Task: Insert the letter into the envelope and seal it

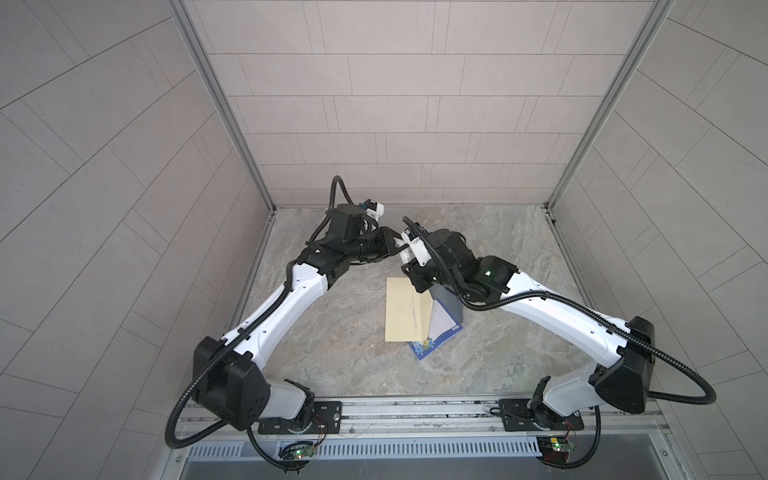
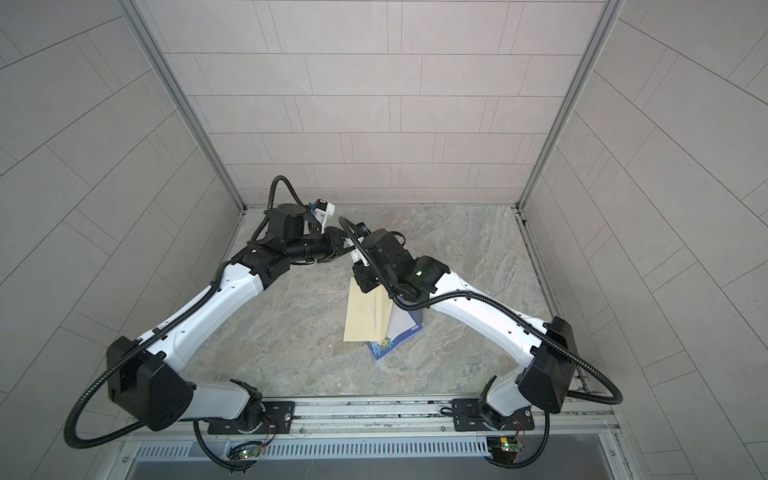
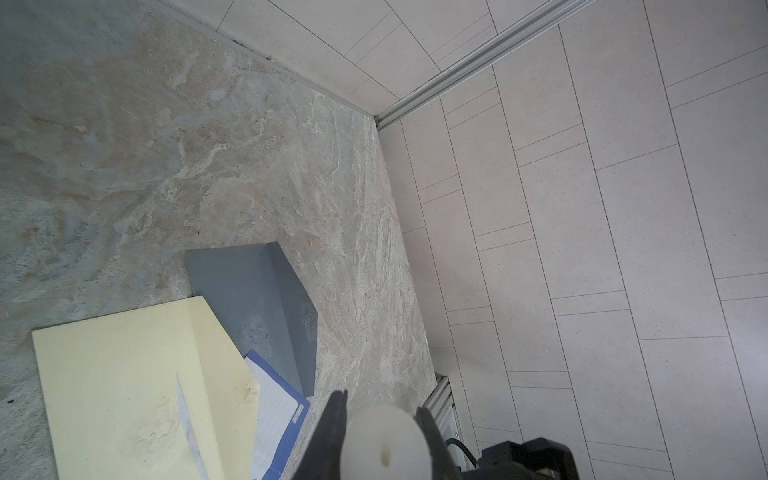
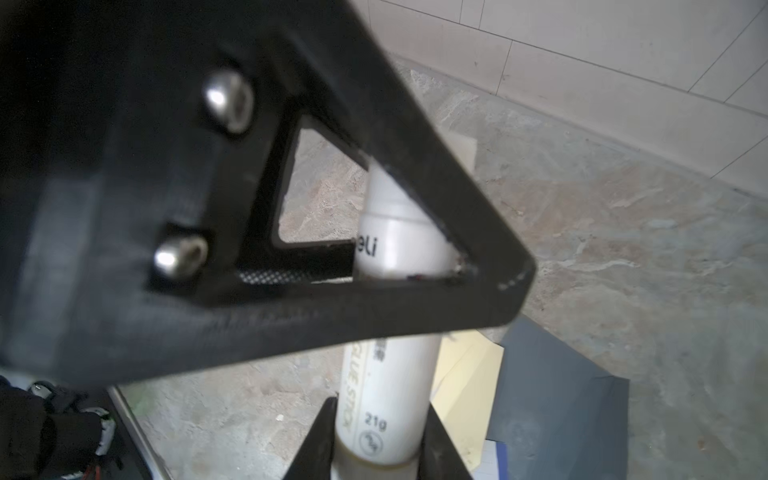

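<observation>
Saw glue stick (image 4: 386, 374) clamped by left gripper (image 3: 380, 405) at cap end and right gripper (image 4: 380, 405) on barrel, held over far edge of envelope (image 1: 405, 311), letter (image 1: 440, 332) poking out beside. Judged light, rigid, slick; best held mid-barrel.

Envelope (image 2: 365, 311): cream, flat on table (image 2: 478, 270).
Letter (image 2: 397, 336): blue-edged, protrudes at envelope's right edge.
Left gripper (image 2: 340, 248): beyond envelope's far end.
Right gripper (image 2: 360, 275): close to left gripper, over envelope's far corner.
</observation>
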